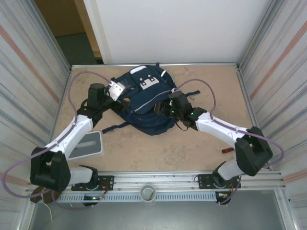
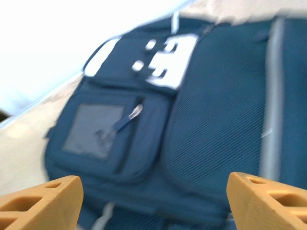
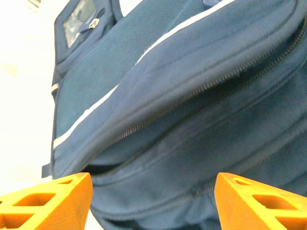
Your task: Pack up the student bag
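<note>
The student bag (image 1: 146, 108) lies flat on the tabletop (image 1: 201, 86), in the far middle part, between the two arms. The left claw (image 1: 117, 89) stands over the left edge of the bag, near the small front pocket. In its wrist view the left claw (image 2: 153, 206) is released, with its orange fingers (image 2: 43, 201) wide apart and nothing between them. The right claw (image 1: 169, 103) is over the right side of the bag. It is also released: the right claw (image 3: 153, 203) hovers close above the long zipper (image 3: 192, 96), and it holds nothing. I judge that the step in hand is to open the bag so that things can go in. To do this well, the right claw should come down on one layer of cloth just beside the zipper, not on both layers together, because then the mouth will not open. The left claw should hold the top of the bag, so that the soft cloth does not slide on the tabletop. The lift should be slow, since the cloth will sag. The left wrist view is blurred, so the small zipper pull (image 2: 133, 116) on the front pocket (image 2: 103, 136) is a poor target from there. A white tray (image 1: 91, 143) stands near the left arm.
</note>
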